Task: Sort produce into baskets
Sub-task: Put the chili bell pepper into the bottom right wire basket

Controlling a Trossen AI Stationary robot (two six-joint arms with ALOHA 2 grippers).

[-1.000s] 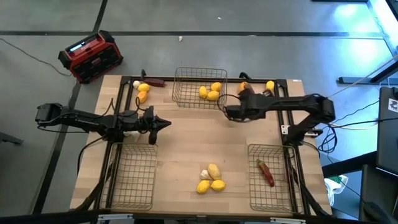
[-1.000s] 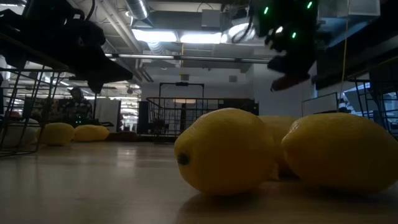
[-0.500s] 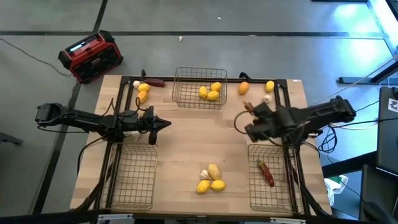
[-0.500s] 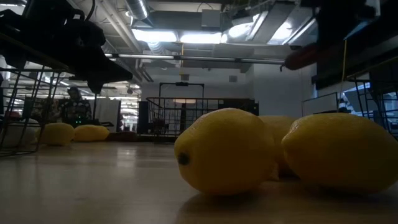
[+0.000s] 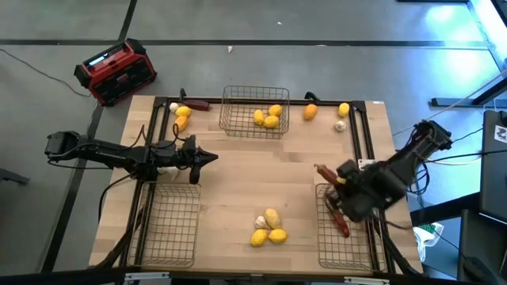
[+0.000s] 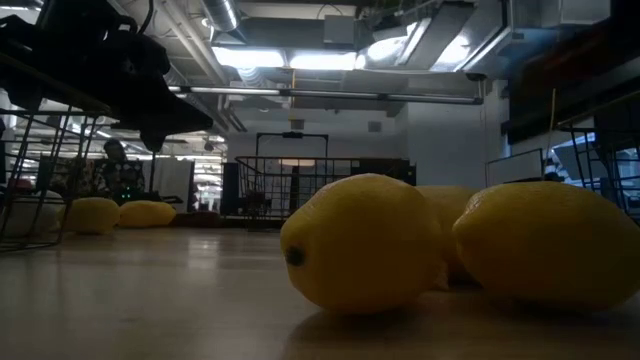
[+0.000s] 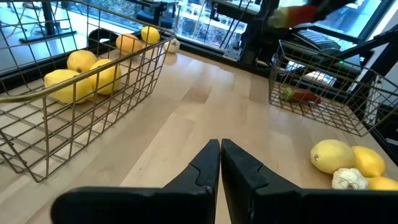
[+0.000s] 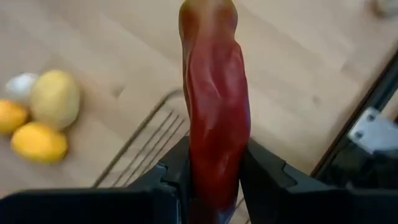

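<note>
My right gripper [image 5: 337, 180] is shut on a dark red chili [image 8: 214, 93] and hangs over the far left corner of the near right wire basket [image 5: 360, 252]. Another chili [image 5: 339, 222] lies in that basket. The far basket [image 5: 238, 119] holds three lemons [image 5: 268, 117]. The near left basket [image 5: 169, 224] has nothing in it. Three lemons and a garlic bulb [image 5: 269, 227] lie together near the table's front edge. My left gripper [image 5: 212, 157] is shut and hovers at the table's left side, touching nothing. My right gripper pinches the chili's lower part [image 8: 214, 165] between its two fingers [image 8: 177, 168]. The fingers slant steeply down from above and lie along the chili, whose free end [image 8: 208, 12] sticks out well past the fingertips. The chili is lifted clear of table and basket.
Loose fruit, a garlic bulb and a chili [image 5: 198, 104] lie at the far left corner. An orange fruit [image 5: 310, 112], a yellow one [image 5: 344, 109] and a garlic bulb [image 5: 341, 125] lie at the far right. A red-and-black box [image 5: 117, 71] stands on the floor beyond the table.
My right gripper has swung with the chili from beside the far basket toward the table's near right, to the near right basket's corner. It has turned to point steeply down, and the chili has stayed in its fingers, clear of the table.
</note>
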